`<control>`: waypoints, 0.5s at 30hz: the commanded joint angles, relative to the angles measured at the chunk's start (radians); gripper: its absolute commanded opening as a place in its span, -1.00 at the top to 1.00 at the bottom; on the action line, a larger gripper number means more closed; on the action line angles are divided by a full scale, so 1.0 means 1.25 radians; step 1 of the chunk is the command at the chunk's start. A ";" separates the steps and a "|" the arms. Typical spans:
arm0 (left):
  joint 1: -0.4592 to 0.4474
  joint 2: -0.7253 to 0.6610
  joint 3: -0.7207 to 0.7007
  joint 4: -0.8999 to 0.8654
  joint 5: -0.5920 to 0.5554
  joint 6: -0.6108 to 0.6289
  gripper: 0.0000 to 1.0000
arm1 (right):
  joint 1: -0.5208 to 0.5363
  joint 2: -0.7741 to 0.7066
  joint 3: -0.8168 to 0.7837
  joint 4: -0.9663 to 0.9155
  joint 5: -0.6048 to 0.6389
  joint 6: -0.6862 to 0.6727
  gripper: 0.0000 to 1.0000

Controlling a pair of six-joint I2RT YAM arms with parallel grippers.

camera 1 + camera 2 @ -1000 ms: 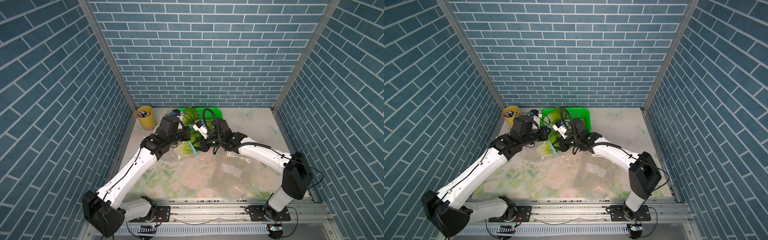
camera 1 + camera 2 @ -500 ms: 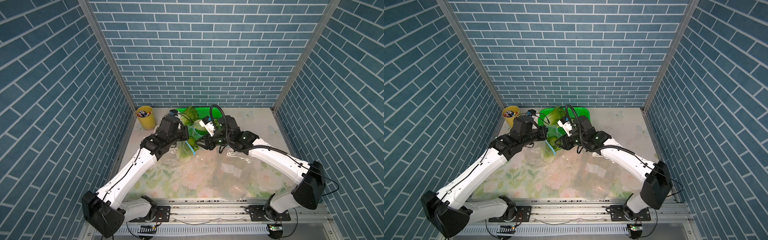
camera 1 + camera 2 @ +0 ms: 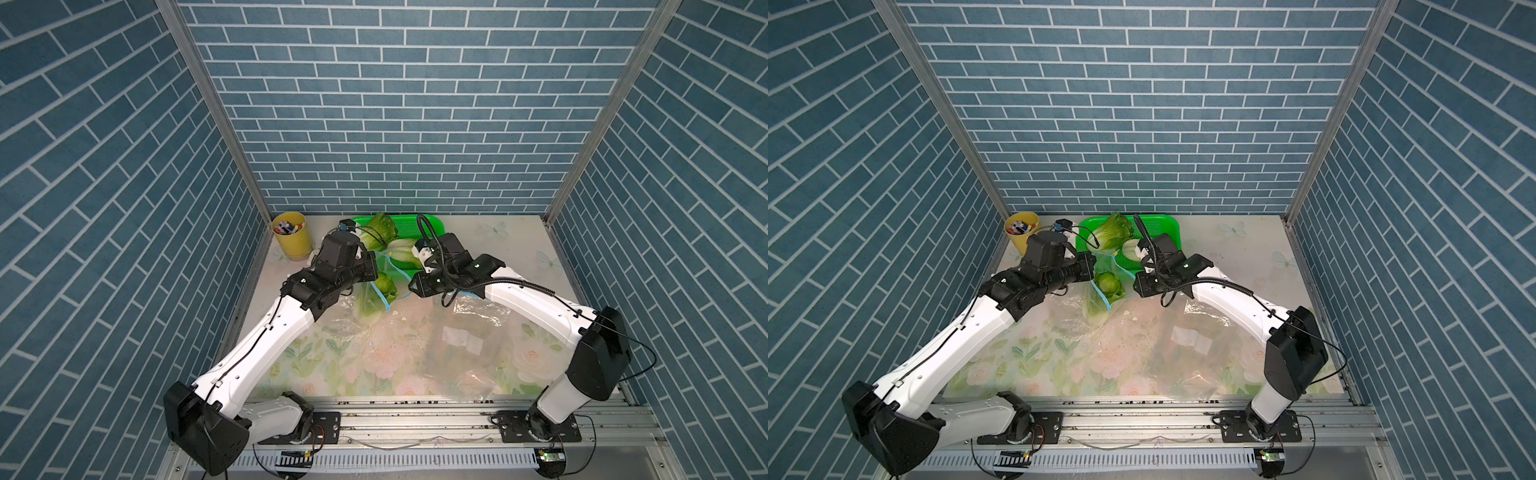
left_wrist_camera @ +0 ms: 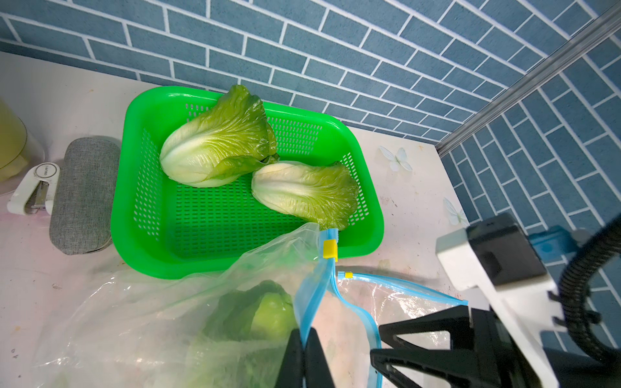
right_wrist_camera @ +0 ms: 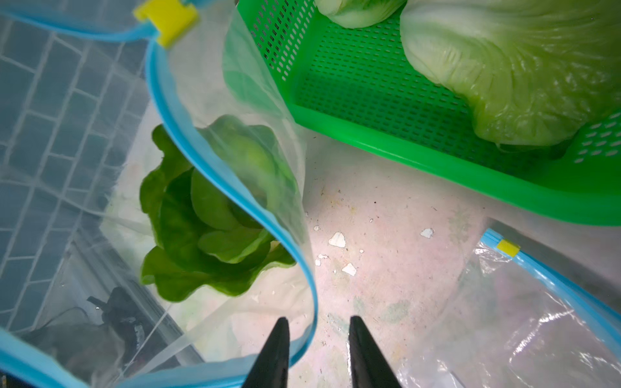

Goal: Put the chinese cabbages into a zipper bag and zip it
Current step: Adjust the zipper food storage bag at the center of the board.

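1. The left pincer (image 4: 304, 339) is clenched on the blue zip rim of the clear plastic zipper bag (image 4: 161, 319). It holds that side of the mouth up above the bench (image 3: 374, 365), which is covered with a pale floral cloth.
2. The right pincer (image 5: 317, 320) is released. Its two black fingers stand apart, and the opposite blue rim of the bag's mouth runs between them, close to one finger but not pinched.
3. The bag's mouth gapes wide, with the small yellow slider (image 5: 166, 20) at one end of the zip.
4. One of the three chinese cabbages, the bagged cabbage (image 5: 208, 235), lies inside the bag with its crinkled green leafy top towards the mouth. It shows through the opening in both top views (image 3: 384, 286) (image 3: 1109, 284).
5. The other two lie in the bright green perforated plastic basket (image 4: 121, 201) at the back of the bench, just behind the bag. The larger cabbage (image 4: 218, 147) and the smaller cabbage (image 4: 305, 191) touch each other. The smaller one's leafy end is nearest the bag's slider corner.
6. A second clear zipper bag (image 3: 461, 340) lies flat on the bench below the right arm.
7. A yellow cup of pens (image 3: 291, 237) stands at the back left corner, and a grey fabric pouch (image 4: 84, 195) lies just beside the basket.
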 commanded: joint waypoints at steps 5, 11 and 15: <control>-0.004 -0.007 -0.009 -0.016 -0.006 0.017 1.00 | -0.019 0.023 -0.012 0.081 -0.100 0.040 0.74; -0.002 -0.007 -0.005 -0.029 -0.011 0.035 1.00 | -0.019 0.042 0.021 0.098 -0.135 0.046 1.00; -0.002 -0.007 0.003 -0.041 -0.020 0.046 1.00 | -0.017 0.037 0.039 0.101 -0.149 0.053 1.00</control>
